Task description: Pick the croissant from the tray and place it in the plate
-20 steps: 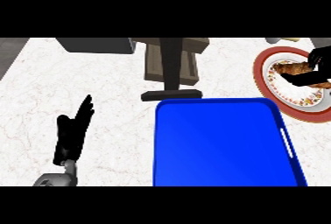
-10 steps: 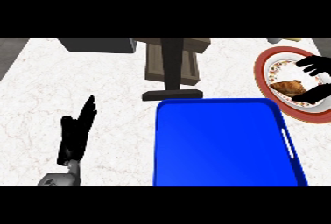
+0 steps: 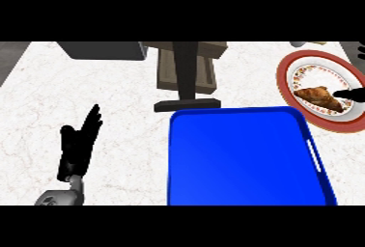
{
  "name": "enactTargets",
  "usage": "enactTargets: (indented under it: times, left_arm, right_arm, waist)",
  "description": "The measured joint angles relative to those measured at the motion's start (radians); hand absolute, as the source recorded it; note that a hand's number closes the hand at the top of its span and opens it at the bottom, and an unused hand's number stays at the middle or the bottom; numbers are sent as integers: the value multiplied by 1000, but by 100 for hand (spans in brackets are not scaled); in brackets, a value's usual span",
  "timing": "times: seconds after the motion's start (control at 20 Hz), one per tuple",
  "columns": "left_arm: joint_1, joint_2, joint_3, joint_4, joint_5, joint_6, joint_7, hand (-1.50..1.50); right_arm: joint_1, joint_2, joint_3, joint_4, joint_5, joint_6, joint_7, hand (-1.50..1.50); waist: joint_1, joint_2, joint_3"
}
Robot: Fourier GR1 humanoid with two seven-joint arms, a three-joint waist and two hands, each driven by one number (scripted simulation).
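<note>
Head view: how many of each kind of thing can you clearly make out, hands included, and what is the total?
blue tray: 1
plate: 1
croissant: 1, lying on the plate
hands: 2, the left hand and the right hand at the right edge
brown stand: 1
dark grey box: 1
Total: 7, leaving out bits cut off at the top right corner.

I have my left hand (image 3: 77,144) between 8 and 9 o'clock, open, its fingers straight and close together, pointing toward 1 o'clock, above its grey forearm (image 3: 63,195). My right hand (image 3: 351,93) is only a black sliver at the 3 o'clock edge.
</note>
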Motion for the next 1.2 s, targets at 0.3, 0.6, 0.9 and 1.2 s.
enactTargets:
  times: [0.3,0.6,0.9,1.2]
  left_arm:
    - [5,-18,-18,-5,-15,9,-4,0]
    - [-15,-18,-15,-1,-18,9,12,0]
    - [-12,-21,-17,-11,-19,7,22,0]
    - [-8,-17,-13,-23,-14,-3,25,0]
  right_arm:
    - [32,-55,-70,38,-84,124,-50,-150]
    - [86,-63,-77,36,-112,191,-133,-150]
    - [102,-37,-62,29,-116,170,-165,-150]
    - [121,-17,-44,29,-107,91,-160,-150]
  waist:
    - [12,5,0]
    - [14,5,0]
    - [19,5,0]
    - [20,5,0]
